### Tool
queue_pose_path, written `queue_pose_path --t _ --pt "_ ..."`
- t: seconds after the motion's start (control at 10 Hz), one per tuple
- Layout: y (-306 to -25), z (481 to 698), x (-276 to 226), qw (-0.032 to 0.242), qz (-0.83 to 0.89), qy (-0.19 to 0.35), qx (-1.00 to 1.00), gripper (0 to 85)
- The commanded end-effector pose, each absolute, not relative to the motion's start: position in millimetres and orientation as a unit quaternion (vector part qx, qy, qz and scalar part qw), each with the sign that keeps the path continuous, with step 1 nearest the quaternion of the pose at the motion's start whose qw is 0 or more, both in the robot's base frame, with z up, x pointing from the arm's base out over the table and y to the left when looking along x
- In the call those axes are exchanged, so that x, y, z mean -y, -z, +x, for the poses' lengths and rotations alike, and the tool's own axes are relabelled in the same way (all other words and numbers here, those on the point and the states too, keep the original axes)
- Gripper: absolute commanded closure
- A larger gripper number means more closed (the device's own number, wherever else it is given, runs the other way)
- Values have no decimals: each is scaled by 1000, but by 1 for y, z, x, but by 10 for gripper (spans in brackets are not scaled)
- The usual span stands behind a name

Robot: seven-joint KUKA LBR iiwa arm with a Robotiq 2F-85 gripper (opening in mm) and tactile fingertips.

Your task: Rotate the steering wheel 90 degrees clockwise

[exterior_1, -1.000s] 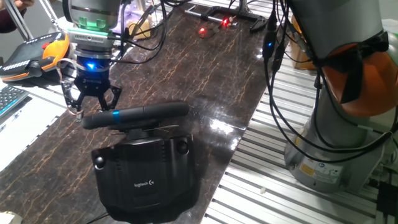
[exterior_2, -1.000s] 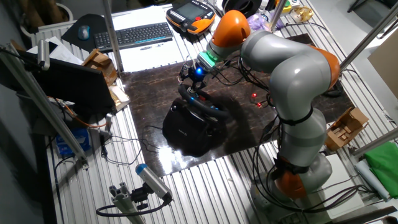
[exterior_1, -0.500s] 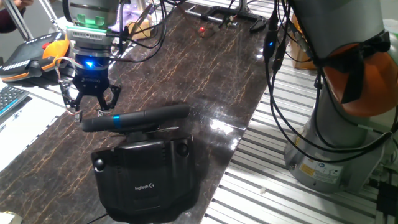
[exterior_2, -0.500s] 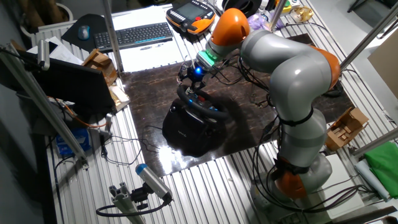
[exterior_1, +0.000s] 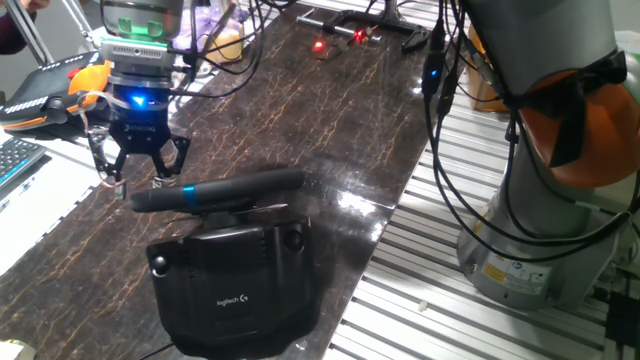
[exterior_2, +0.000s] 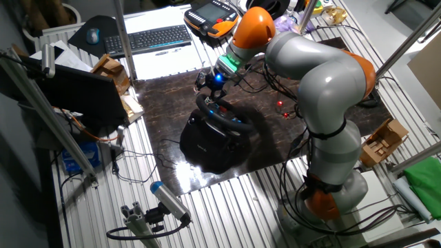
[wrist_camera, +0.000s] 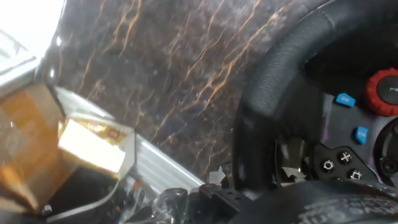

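Two fingers of the gripper (exterior_1: 136, 170) stand apart just above the left end of the steering wheel (exterior_1: 215, 188) in one fixed view, the other fixed view agrees, and the hand view shows bare rim, so I would lower squarely before closing.

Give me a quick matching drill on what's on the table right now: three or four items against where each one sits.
Items:
1. end effector
2. steering wheel
3. handheld controller
4. keyboard

Places:
A. white desk, far side
B. above the rim's end, near the blue stripe
C. beside the dark table, orange-edged
D. mounted on the Logitech base

Pairs: 1-B, 2-D, 3-C, 4-A
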State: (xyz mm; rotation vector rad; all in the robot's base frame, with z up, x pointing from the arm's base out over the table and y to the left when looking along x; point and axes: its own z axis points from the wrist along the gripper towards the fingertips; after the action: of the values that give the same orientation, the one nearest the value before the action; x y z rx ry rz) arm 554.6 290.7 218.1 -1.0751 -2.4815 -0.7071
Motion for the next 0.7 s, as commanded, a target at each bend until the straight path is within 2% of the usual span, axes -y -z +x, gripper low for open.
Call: queue_pose_path --t 0.0,0.2,0.3,0.4,0.6 --pt "-219 554 -293 175 -356 250 883 380" --pt "-217 554 -295 171 -344 250 889 417" --pt "-216 555 -295 168 -340 247 892 510" --pt "-215 556 -293 165 -333 243 896 700" --pt "-214 558 -289 159 -333 230 900 737"
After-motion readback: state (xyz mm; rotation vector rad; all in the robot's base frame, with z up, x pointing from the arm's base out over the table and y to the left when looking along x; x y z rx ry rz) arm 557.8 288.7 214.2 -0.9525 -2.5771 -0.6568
